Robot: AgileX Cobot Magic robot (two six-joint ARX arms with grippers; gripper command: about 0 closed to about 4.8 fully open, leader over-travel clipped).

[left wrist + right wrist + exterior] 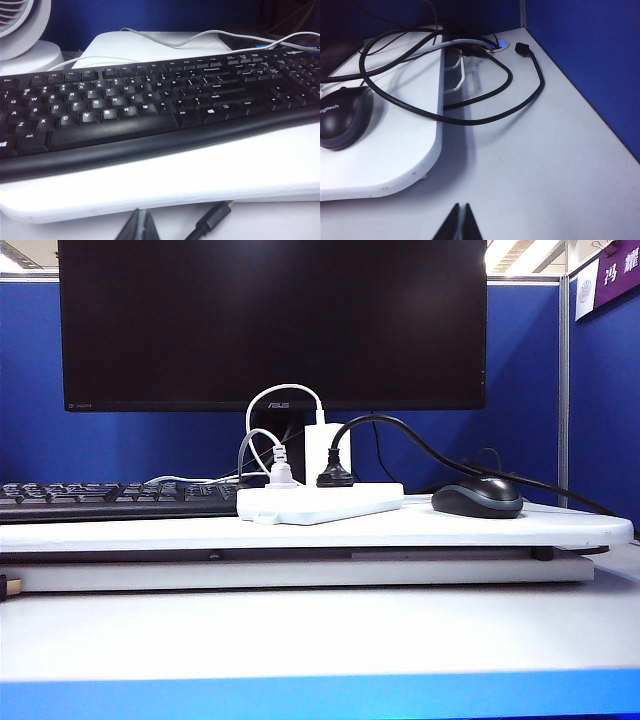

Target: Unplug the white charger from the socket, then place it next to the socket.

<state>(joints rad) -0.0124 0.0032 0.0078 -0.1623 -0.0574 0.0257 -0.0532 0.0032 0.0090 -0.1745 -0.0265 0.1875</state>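
Both end effectors, left and right, hang closed and empty over the near counter. Farther back, the white block charger stands plugged into the flat white socket; grip its sides, pull straight up.

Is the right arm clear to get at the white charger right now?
Probably yes: the white charger stands upright in the socket, top exposed. The shut right gripper is far off; black plug crowds one side.
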